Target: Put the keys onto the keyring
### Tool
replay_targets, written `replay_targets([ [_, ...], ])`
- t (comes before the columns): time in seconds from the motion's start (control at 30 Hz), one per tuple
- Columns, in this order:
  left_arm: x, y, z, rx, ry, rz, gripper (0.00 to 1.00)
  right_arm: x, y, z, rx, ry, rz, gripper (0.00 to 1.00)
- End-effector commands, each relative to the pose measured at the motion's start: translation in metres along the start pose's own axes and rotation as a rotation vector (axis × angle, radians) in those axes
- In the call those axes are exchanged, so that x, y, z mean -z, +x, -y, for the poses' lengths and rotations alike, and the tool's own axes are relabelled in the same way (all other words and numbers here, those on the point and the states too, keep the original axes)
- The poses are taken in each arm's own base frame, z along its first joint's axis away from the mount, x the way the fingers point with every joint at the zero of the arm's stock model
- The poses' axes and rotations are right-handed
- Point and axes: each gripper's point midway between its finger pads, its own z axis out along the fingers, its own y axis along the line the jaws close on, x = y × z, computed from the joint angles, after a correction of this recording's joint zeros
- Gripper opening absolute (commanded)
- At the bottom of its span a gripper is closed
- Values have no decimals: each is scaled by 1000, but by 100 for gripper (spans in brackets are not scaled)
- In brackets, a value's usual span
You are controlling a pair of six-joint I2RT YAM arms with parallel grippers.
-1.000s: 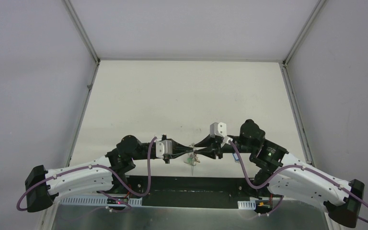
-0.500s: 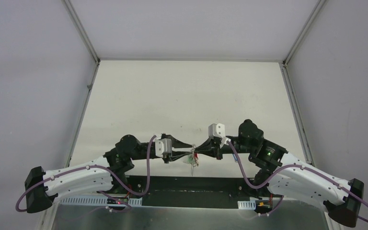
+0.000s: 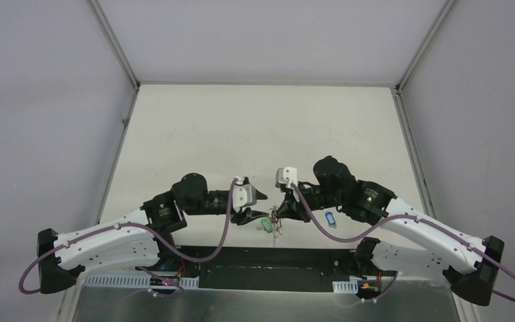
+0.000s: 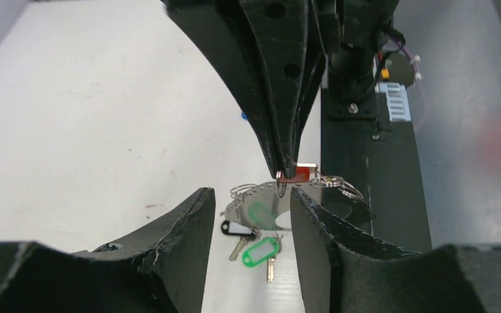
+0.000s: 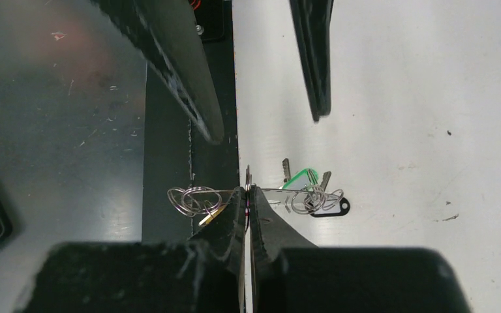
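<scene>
Pale cream tabletop stretches wide toward the far grey wall, and both side walls stand well away from my arms. At the near edge the cream surface ends against a black base strip. My two grippers meet nose to nose right over that seam.

My right gripper is pinched tight on the rim of the keyring, holding the thin hoop above the surface. My left gripper faces it with its fingers parted, gripping nothing and stopping just short of the hoop.

A green-tagged key and a black-tagged key sit just below the rim; I cannot tell whether they touch the table. A red tag shows right behind my right fingertips. Silver split rings bunch on the side over the black strip. A blue-tagged key lies apart from the bunch, beside my right forearm.
</scene>
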Motion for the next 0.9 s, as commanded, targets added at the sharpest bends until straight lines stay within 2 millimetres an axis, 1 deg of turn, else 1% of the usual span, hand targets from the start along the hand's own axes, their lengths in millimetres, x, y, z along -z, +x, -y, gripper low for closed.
replay_targets([
  [0.0,-10,12,10,15,74,-83,47,7,-11,3,-74,10,-48,0],
  [0.13,-21,21,11,42,87,-102,46,4,-2,11,-197,21,-117,0],
  [0.23,-26,25,12,61,95,-95,45,3,0,11,-247,-14,-131,0],
  [0.27,-29,23,12,62,95,-77,43,3,-1,11,-254,-19,-130,0],
  [0.43,-32,29,12,80,96,-81,38,4,-2,14,-266,-26,-128,0],
  [0.7,-42,43,13,103,102,-108,35,1,-6,11,-272,-50,-117,0],
  [0.77,-45,46,14,105,113,-116,31,1,-7,11,-276,-52,-113,0],
  [0.87,-48,45,16,105,131,-116,23,0,-6,11,-281,-53,-114,0],
])
